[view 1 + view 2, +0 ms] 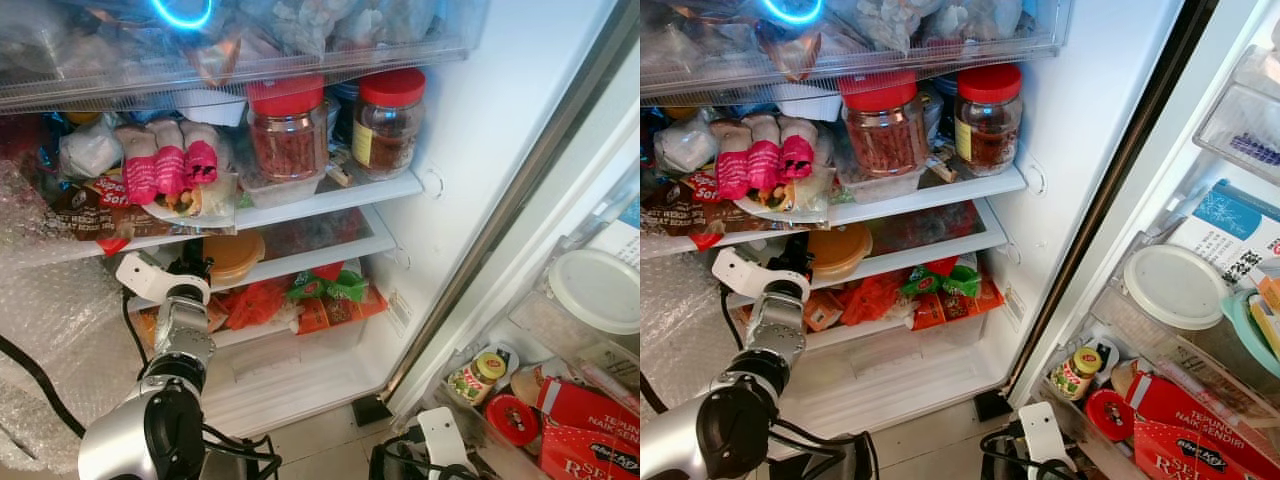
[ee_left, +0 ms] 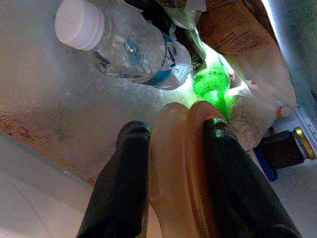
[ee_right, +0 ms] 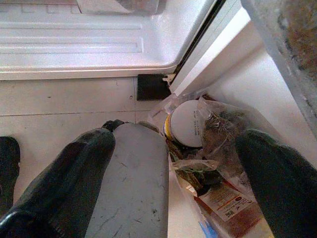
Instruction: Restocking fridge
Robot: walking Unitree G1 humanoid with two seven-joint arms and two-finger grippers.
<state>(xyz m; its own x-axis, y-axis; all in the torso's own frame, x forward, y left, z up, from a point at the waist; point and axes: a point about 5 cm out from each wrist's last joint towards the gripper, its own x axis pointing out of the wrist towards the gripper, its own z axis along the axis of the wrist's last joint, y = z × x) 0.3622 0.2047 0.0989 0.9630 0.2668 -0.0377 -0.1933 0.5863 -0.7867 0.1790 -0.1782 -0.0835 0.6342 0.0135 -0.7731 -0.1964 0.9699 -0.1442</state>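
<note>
Left gripper point(image 2: 168, 148) reaching onto the fridge's middle shelf point(image 1: 330, 252), fingers point(image 2: 124, 178) clamped on an orange lidded container point(image 1: 232, 256) at the shelf's left end. Beyond it, deeper on the same shelf: a plastic water bottle point(image 2: 124, 44) lying on its side. Two red-lidded jars point(image 1: 288, 128) upright near the right edge of the shelf above. Right gripper point(image 3: 173, 163) low by the open door point(image 1: 560, 350), fingers spread apart, holding nothing.

A tiled floor point(image 3: 64, 101) lies below the open door.
</note>
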